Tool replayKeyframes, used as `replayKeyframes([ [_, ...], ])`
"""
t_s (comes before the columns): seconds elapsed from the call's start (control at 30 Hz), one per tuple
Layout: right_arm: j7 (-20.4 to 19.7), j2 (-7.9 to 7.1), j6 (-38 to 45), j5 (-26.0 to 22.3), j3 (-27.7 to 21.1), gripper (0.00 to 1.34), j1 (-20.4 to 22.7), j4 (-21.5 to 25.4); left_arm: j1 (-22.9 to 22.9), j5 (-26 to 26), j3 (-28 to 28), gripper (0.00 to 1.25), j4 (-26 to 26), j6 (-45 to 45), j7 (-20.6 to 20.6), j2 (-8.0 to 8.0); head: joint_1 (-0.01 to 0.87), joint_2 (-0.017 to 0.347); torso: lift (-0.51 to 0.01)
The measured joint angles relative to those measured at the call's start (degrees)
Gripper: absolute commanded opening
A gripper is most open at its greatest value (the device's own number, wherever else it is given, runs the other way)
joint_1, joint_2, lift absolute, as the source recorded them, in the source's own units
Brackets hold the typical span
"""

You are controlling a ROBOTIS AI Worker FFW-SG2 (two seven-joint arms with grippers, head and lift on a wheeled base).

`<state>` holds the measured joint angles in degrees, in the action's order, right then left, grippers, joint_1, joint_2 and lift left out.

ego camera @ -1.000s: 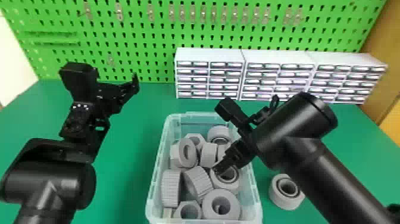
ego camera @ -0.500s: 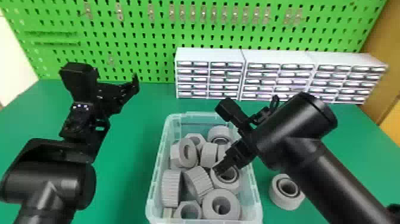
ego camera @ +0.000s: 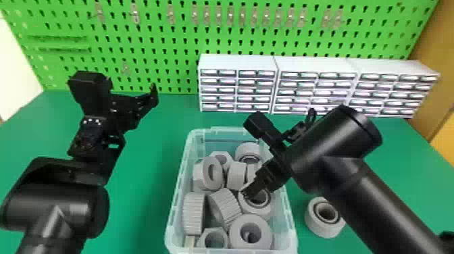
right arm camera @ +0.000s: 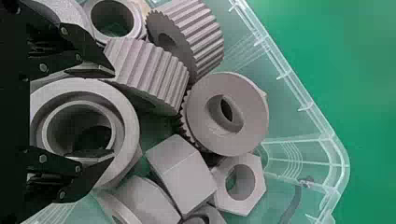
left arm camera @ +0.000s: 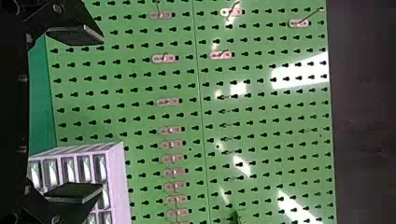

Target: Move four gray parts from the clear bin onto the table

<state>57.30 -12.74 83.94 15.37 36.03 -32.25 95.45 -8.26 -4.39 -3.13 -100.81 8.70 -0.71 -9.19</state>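
Movement: practically none; right pincer (right arm camera: 114, 114) still low in clear bin (ego camera: 174, 202)
Right pincer: spread, one finger beside gray ring (right arm camera: 126, 135), other over its hole
Left pincer (left arm camera: 102, 114): open, parked
Surface (ego camera: 152, 169): one gray part (ego camera: 316, 228) beside bin
Grip tip: straddle ring wall, close squarely, lift straight clear of neighbours

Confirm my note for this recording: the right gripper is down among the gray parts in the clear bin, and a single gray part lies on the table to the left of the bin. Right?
Not quite: the head view shows the single gray part on the table to the right of the clear bin. The right gripper is indeed down among the gray parts in it.
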Motion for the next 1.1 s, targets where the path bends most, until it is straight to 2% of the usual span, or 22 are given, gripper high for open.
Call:
replayKeyframes([
  [0.63, 0.0, 0.14, 0.0, 0.7, 0.1, 0.81, -0.3, 0.0, -0.1, 0.0, -0.2, 1.08, 0.1, 0.1, 0.0, 0.05, 0.678, 0.034, -0.050],
  [0.9, 0.0, 1.27, -0.6, 2.3, -0.2, 0.81, -0.6, -0.4, -0.3, 0.1, -0.4, 1.08, 0.1, 0.1, 0.0, 0.13, 0.678, 0.034, -0.050],
  [1.1, 0.0, 3.09, -3.9, 2.9, -1.5, 0.81, -0.8, -2.7, -0.3, 0.1, -0.5, 1.08, 0.1, 0.1, 0.0, 0.16, 0.678, 0.034, -0.050],
])
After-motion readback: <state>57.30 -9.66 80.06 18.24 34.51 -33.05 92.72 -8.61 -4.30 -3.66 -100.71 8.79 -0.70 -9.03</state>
